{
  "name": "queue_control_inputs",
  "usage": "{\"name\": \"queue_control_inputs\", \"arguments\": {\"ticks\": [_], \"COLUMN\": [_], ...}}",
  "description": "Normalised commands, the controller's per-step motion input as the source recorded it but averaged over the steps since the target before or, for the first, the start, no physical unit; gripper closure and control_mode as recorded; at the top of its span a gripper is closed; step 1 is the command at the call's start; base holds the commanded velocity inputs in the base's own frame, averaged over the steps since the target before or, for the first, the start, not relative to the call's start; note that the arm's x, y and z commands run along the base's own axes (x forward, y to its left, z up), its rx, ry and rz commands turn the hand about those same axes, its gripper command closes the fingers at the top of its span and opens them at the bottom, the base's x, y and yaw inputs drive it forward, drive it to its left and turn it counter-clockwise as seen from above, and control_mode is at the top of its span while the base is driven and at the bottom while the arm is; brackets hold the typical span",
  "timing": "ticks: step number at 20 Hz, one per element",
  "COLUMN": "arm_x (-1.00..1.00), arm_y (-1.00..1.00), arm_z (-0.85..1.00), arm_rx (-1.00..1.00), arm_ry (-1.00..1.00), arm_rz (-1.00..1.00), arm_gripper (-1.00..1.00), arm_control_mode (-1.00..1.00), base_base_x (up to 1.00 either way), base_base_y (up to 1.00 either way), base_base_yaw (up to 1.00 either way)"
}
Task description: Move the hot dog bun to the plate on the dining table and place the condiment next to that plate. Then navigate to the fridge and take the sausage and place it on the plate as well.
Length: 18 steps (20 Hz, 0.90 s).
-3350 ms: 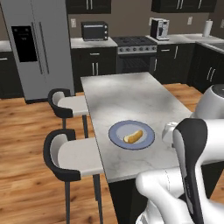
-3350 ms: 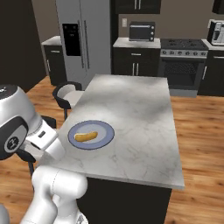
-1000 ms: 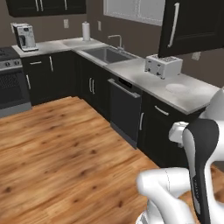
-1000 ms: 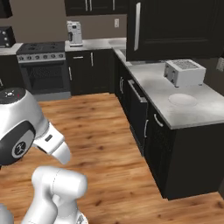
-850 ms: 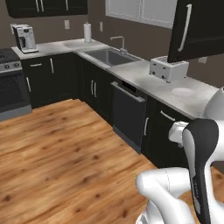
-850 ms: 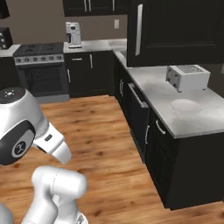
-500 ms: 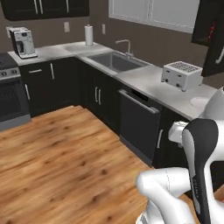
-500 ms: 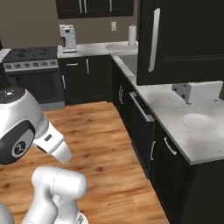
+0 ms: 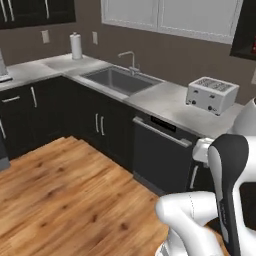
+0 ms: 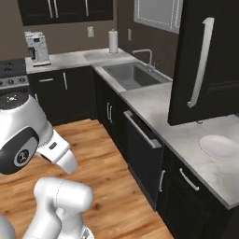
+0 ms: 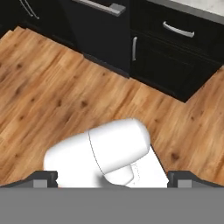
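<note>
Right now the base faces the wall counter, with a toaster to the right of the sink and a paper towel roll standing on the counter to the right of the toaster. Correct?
Not quite. The paper towel roll stands on the counter to the left of the sink, at the far end by the wall, not right of the toaster. The left base view shows this. The toaster does sit to the right of the sink.

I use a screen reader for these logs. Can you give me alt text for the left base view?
A white toaster sits on a grey corner counter with a sink and a paper towel roll; black cabinets stand below, wood floor in front.
</note>
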Motion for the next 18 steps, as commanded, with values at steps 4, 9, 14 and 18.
{"name": "queue_control_inputs", "arguments": {"ticks": [4, 9, 14, 18], "arm_x": [0.0, 0.0, 0.0, 0.0], "arm_y": [0.0, 0.0, 0.0, 0.0], "arm_z": [0.0, 0.0, 0.0, 0.0], "arm_rx": [0.0, 0.0, 0.0, 0.0], "arm_ry": [0.0, 0.0, 0.0, 0.0], "arm_rz": [0.0, 0.0, 0.0, 0.0], "arm_gripper": [-1.0, -1.0, -1.0, -1.0], "arm_control_mode": [1.0, 1.0, 1.0, 1.0], "base_base_x": [0.57, 0.36, 0.39, 0.7], "base_base_y": [0.38, 0.28, 0.26, 0.3], "base_base_yaw": [-0.51, -0.63, -0.68, -0.48]}}
